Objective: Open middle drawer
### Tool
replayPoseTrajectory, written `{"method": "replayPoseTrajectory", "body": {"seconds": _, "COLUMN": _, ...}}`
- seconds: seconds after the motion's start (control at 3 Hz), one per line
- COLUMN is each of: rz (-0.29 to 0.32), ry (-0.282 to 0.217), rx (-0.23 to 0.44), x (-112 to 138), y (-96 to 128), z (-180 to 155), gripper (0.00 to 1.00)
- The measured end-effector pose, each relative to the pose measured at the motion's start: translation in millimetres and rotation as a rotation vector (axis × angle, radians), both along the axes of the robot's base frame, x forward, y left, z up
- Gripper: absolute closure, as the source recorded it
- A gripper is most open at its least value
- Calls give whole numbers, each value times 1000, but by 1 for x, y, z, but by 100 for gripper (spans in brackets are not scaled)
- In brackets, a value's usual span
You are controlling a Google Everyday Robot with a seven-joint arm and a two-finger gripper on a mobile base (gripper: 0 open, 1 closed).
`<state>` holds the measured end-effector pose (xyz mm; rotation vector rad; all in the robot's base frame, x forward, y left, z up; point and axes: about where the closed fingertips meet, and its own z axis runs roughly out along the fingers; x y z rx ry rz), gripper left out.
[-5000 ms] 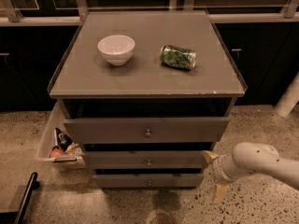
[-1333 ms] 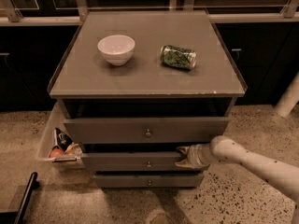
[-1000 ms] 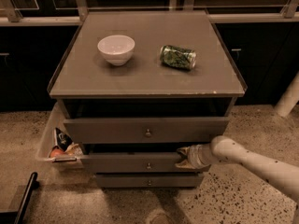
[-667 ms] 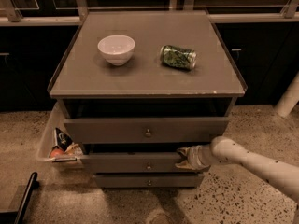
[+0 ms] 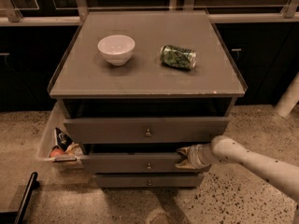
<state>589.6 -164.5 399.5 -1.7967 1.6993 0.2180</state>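
Note:
The middle drawer is the second of three grey-brown fronts, with a small round knob at its centre. It stands out a little from the cabinet, with a dark gap above it. My gripper reaches in from the right on a white arm and rests against the top right edge of this drawer's front. The top drawer above it juts out further. The bottom drawer sits below, nearly flush.
On the cabinet top sit a white bowl and a green can lying on its side. A clear bin of snack packets stands left of the cabinet. A black bar lies at the lower left, and a white post stands at the right.
Five seconds ago the gripper hung right of the cabinet; it has since moved left to the middle drawer's right end. Over the last second nothing visibly moved.

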Motion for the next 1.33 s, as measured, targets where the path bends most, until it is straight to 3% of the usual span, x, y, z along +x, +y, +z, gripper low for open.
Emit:
{"method": "replayPoseTrajectory", "body": {"seconds": 0.33, "rz": 9, "ry": 31, "rx": 41, "x": -9, "y": -3, "z": -5, "gripper": 16}}
{"method": "replayPoseTrajectory", "body": {"seconds": 0.67, "rz": 16, "ry": 41, "rx": 58, "x": -15, "y": -1, "z": -4, "gripper": 18}}
{"method": "replayPoseTrajectory", "body": {"seconds": 1.33, "rz": 30, "ry": 55, "rx": 134, "x": -59, "y": -12, "z": 0, "gripper": 65}}
